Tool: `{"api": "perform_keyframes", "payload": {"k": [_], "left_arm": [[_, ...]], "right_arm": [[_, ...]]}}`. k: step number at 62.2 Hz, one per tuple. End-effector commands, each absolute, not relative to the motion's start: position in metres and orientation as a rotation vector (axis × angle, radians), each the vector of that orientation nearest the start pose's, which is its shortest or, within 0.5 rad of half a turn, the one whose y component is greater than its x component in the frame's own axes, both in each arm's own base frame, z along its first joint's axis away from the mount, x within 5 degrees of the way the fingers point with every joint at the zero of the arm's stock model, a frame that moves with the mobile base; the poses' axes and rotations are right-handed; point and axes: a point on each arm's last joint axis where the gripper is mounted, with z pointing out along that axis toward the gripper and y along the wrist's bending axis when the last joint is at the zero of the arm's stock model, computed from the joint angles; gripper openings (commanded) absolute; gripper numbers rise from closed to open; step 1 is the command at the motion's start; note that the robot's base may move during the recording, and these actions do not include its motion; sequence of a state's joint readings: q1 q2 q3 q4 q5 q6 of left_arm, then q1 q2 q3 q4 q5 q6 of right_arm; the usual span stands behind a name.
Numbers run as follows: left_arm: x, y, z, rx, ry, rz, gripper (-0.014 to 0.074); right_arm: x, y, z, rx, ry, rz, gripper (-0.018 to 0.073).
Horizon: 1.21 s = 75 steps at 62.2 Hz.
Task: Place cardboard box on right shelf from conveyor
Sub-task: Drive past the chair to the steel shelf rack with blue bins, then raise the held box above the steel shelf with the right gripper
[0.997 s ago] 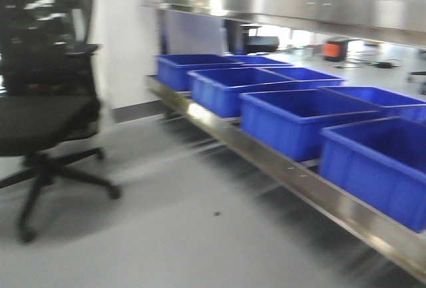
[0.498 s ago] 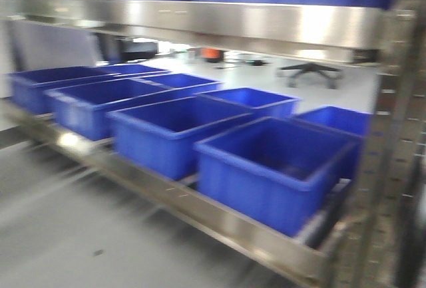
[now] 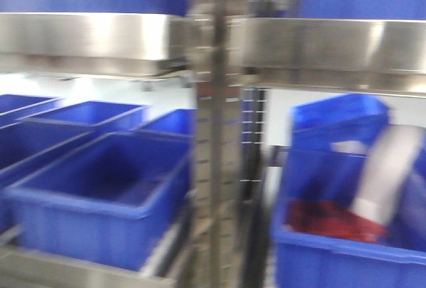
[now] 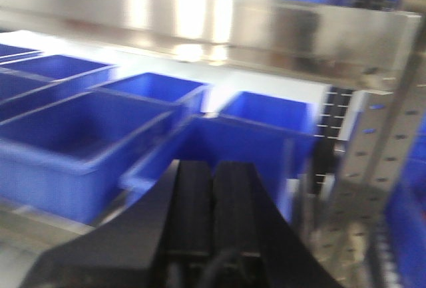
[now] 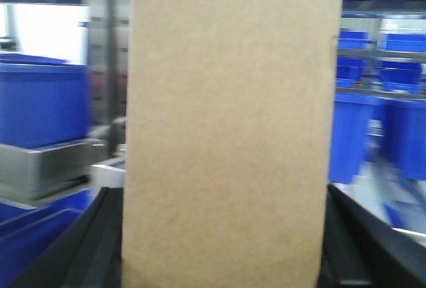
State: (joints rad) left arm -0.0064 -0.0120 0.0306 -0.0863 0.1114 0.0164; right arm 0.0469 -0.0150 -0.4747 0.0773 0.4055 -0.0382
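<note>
The cardboard box [image 5: 229,128], plain tan and taller than wide, fills the middle of the right wrist view. My right gripper [image 5: 223,241] is shut on it, with a black finger on each side. My left gripper [image 4: 213,168] is shut on nothing, pointing at blue bins on the steel rack. In the front view the shiny lip of the right shelf [image 3: 333,45] runs to the right of a perforated upright [image 3: 213,135]. The conveyor is out of view. Neither arm shows in the front view.
Several blue plastic bins [image 3: 100,195] stand on the lower rack level left of the upright. Right of it, a blue bin [image 3: 346,248] holds something red and a white object. A steel shelf edge [image 5: 40,165] and more blue bins [image 5: 373,128] lie behind the box.
The front view has swung right along the rack. The office chair and open floor are gone, and the perforated upright now stands at the centre with a second rack bay to its right.
</note>
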Motion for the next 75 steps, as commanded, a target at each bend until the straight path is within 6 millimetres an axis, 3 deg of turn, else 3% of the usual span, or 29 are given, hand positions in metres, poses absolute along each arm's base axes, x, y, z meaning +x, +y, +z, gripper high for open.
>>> {"api": "perform_keyframes", "payload": {"k": [1, 75], "left_arm": [[0.0558, -0.0009, 0.2024, -0.045, 1.519, -0.071, -0.0119], [0.0558, -0.0009, 0.2024, -0.045, 1.519, -0.071, -0.0119]], "right_arm": [[-0.0034, 0.0019, 0.3463, -0.03, 1.26, 0.074, 0.0345], [-0.0034, 0.0019, 0.3463, -0.03, 1.26, 0.074, 0.0345]]}}
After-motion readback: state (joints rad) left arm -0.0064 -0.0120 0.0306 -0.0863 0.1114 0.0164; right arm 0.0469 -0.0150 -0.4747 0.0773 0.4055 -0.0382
